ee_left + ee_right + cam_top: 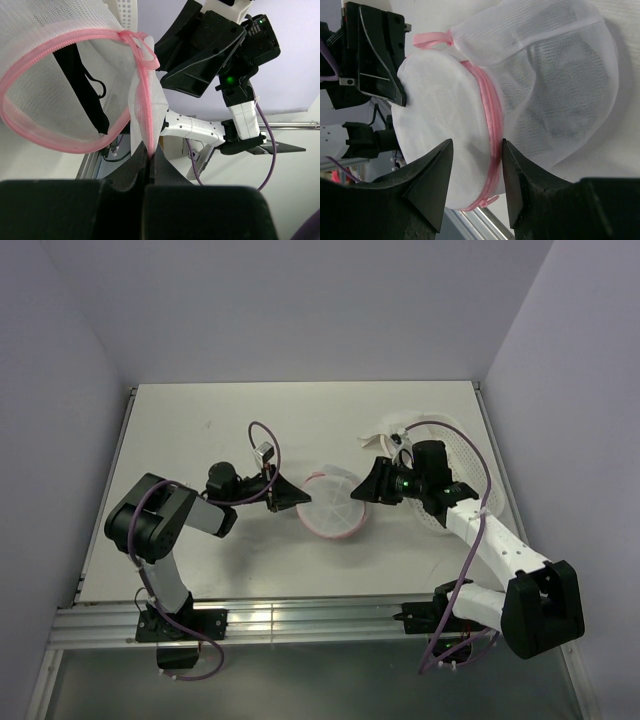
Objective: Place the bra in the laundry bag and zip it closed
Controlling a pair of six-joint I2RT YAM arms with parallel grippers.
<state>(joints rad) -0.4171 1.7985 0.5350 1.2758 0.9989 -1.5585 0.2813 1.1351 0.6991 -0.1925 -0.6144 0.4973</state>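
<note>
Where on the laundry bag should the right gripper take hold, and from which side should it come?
Probably the pink zipper trim, a raised ridge on the laundry bag, in line with the open right gripper. Come from the side opposite the left gripper, which pinches the rim.

Inside the bag (40, 30), only dark straps of the bra (85, 92) show; the rest is hidden, and the bag's top is cropped.

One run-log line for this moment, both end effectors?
left end effector: shut on laundry bag | right end effector: open near pink zipper | bra: inside bag
</note>
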